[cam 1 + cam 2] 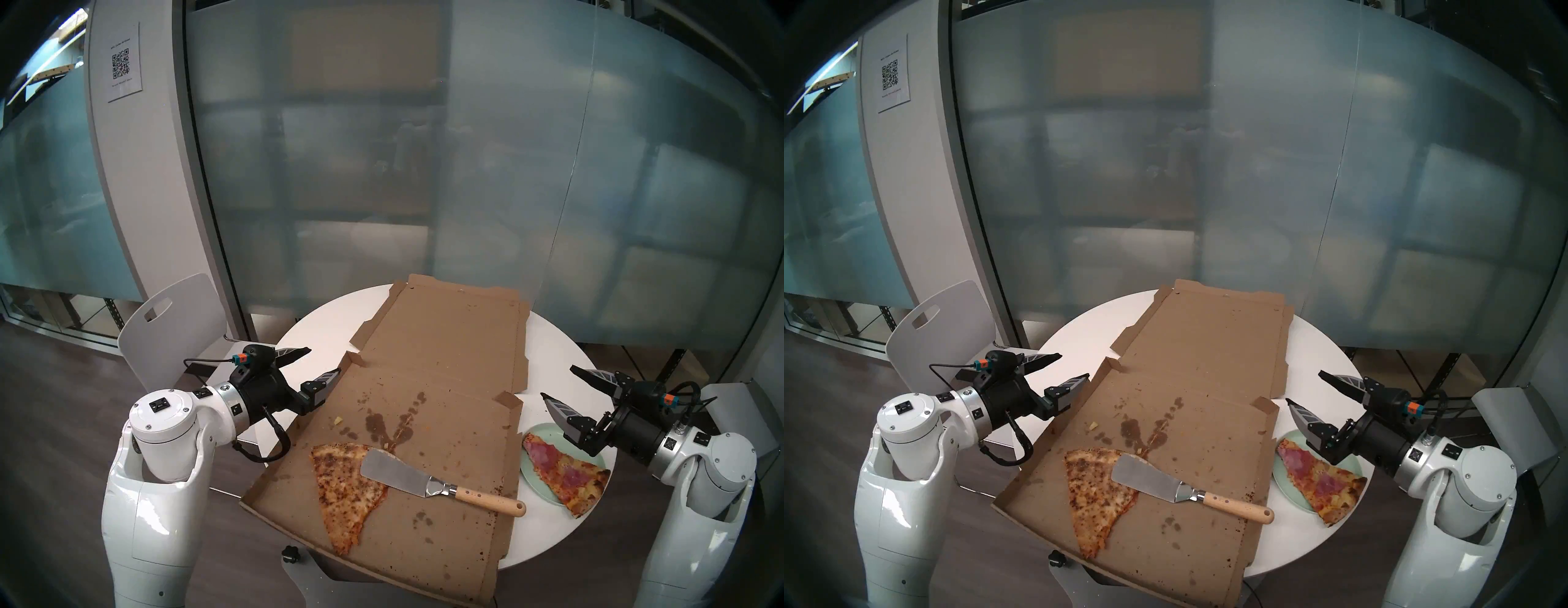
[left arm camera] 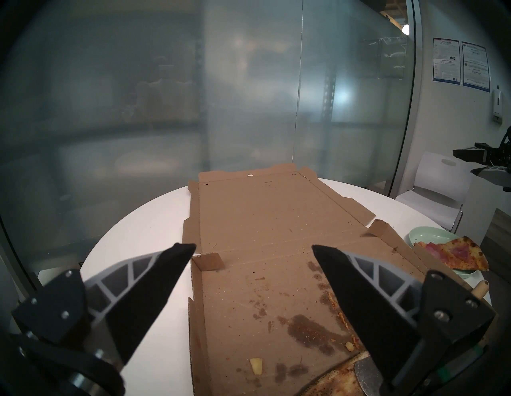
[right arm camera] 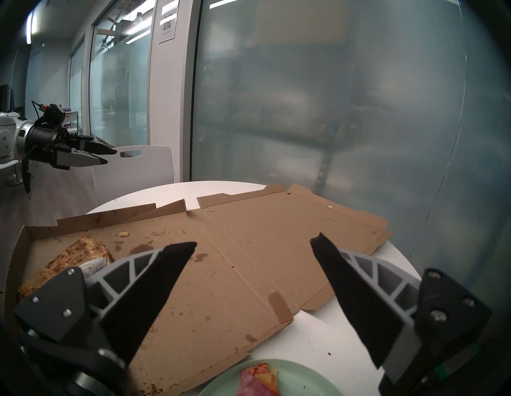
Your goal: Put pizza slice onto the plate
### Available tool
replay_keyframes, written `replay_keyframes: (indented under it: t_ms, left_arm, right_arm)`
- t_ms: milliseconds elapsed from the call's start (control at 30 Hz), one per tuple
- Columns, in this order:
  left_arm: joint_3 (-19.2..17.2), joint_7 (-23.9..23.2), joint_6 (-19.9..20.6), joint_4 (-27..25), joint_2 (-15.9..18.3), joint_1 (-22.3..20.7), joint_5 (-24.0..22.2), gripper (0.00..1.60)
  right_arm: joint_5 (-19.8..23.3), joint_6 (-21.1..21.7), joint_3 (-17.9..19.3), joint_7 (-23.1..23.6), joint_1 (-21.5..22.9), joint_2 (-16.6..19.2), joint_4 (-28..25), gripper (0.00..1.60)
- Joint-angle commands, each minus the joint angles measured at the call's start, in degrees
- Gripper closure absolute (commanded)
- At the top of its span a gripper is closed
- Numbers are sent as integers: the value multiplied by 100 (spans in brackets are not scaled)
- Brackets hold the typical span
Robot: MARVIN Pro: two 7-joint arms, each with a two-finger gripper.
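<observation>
My left gripper (image 1: 316,361) and right gripper (image 1: 556,382) hang spread wide and empty. The ham pizza slice (image 1: 562,471) lies on the mint plate (image 1: 535,475), near right, crust overhanging. The placing looks done; next, I would only keep clear.

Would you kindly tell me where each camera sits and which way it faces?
Head pair: high, looking down on the table, box, both open grippers, left and right.
Left wrist: low over the table's left edge, facing across the box; own fingers.
Right wrist: low on the right, above the plate; own fingers.
Shared: ham slice.
</observation>
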Motion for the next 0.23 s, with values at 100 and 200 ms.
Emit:
replay_keyframes:
  t_ms: [100, 200]
  left_arm:
    - [9, -13, -17, -115, 13, -19, 3, 0]
    - [9, -13, -17, -115, 13, -19, 3, 0]
  right_arm:
    - [65, 10, 0, 30, 57, 0, -78, 0]
    - [63, 10, 1, 32, 59, -2, -78, 0]
